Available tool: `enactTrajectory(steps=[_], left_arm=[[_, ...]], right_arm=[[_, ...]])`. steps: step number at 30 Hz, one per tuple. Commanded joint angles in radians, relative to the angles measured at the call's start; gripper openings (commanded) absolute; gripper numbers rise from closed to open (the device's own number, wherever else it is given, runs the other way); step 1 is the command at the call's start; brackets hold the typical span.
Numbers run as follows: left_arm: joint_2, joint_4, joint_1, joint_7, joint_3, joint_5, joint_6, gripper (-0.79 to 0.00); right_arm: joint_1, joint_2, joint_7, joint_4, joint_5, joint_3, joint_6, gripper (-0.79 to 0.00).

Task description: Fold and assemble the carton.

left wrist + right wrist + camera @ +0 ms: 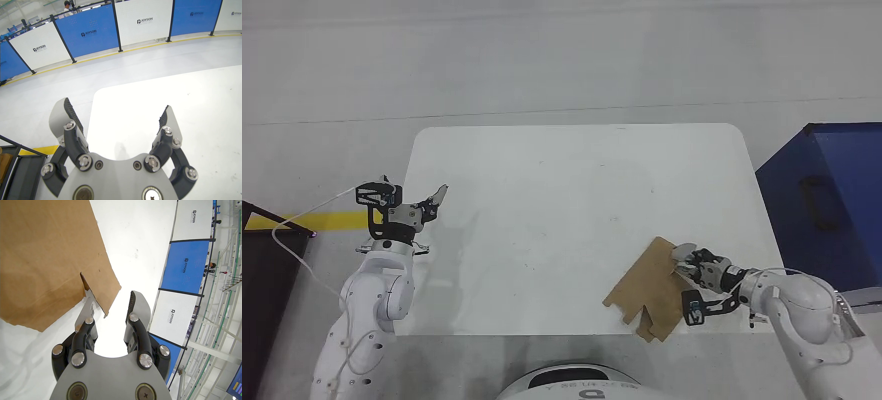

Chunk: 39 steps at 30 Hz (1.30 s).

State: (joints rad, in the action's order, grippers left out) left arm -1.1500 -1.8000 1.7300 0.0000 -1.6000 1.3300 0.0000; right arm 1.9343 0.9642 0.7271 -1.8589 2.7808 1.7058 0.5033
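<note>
1. White table on a grey floor; a flat brown carton lies near its near right corner, reaching the near edge.
2. Right gripper sits at the carton's right edge, jaws spread. A flap corner lies between them, unpinched.
3. Left gripper hangs over the table's left edge, spread and empty, well apart from the carton.
4. Likely light, stiff across panels and bending at creases. Flap tips may buckle, so grip a panel edge beside a crease.
5. No print shows on the carton; fence panels carry a logo.

carton lies near right on the table.
</note>
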Motion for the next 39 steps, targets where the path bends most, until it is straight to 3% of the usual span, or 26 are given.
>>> enactTrajectory(steps=[1,12,14,16,22,24,31,39], left_arm=[[0.000,0.000,0.000,0.000,0.000,0.000,0.000,0.000],[0.000,0.000,0.000,0.000,0.000,0.000,0.000,0.000],[0.000,0.000,0.000,0.000,0.000,0.000,0.000,0.000],[0.000,0.000,0.000,0.000,0.000,0.000,0.000,0.000],[0.000,0.000,0.000,0.000,0.000,0.000,0.000,0.000],[0.000,0.000,0.000,0.000,0.000,0.000,0.000,0.000],[0.000,0.000,0.000,0.000,0.000,0.000,0.000,0.000],[0.000,0.000,0.000,0.000,0.000,0.000,0.000,0.000]], right_arm=[[-0.003,-0.003,-0.006,0.004,0.025,-0.018,-0.002,-0.425],[-0.069,-0.010,-0.039,0.027,0.060,-0.091,0.004,-0.502],[-0.080,-0.011,-0.039,0.027,0.059,-0.104,0.009,-0.557],[-0.092,-0.012,-0.041,0.031,0.061,-0.120,0.013,-0.776],[-0.140,-0.006,-0.113,0.021,-0.043,-0.107,-0.039,-0.785],[-0.151,0.000,-0.170,-0.019,-0.096,-0.082,-0.116,-0.785],[-0.138,0.021,-0.407,-0.203,0.029,-0.086,-0.658,-0.785],[-0.211,0.044,-0.585,-0.296,0.272,-0.193,-0.946,-0.785]])
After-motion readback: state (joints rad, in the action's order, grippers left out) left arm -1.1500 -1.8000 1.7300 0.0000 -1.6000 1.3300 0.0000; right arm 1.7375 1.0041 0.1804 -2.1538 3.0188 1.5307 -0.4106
